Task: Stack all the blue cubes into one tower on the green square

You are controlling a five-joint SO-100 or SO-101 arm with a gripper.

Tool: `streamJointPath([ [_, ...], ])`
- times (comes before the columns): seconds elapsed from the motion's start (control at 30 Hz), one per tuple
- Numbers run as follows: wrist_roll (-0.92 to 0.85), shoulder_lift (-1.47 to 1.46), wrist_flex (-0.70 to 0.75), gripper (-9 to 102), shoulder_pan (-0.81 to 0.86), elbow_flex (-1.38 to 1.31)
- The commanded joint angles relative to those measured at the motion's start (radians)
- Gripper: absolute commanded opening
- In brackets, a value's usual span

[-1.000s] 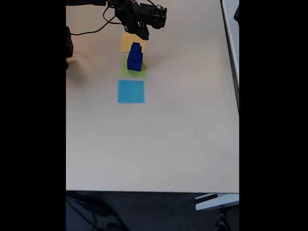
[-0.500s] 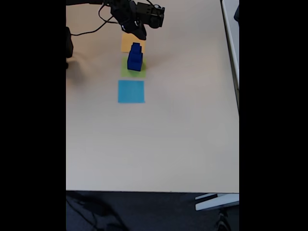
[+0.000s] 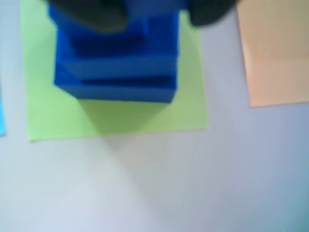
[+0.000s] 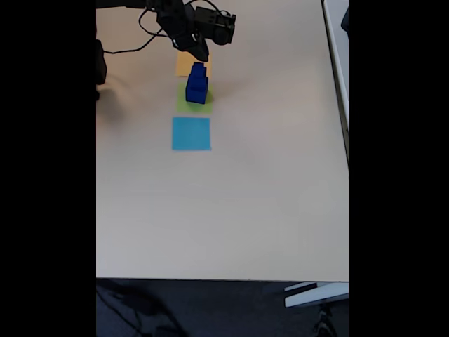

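On my wrist view, a thin sliver of light-blue paper (image 3: 2, 113) shows at the left edge. Next comes the green square (image 3: 116, 116), flat matte paper with crisp edges, and the blue cubes (image 3: 116, 72) stand stacked on it as a stepped tower, the broad block below and smaller ones above, their faces smooth and slightly blurred. To the right lies the orange square (image 3: 275, 63), also flat paper, apart from the green one. Two dark blurred finger shapes (image 3: 89, 17) sit at the top edge over the tower; I cannot tell whether the jaws are apart or together.

My fixed view gives the layout on the pale smooth table (image 4: 245, 210): the arm reaches in from the upper left, bent downward, with the gripper (image 4: 201, 54) right at the top of the tower (image 4: 197, 84). The whole light-blue square (image 4: 191, 133) lies nearer the camera
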Motion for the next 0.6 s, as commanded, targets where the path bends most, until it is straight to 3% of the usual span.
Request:
streamJointPath([
  [0.0, -0.018, 0.071, 0.002, 0, 0.017, -0.002],
  [0.57, -0.025, 0.081, 0.005, 0, 0.009, 0.028],
])
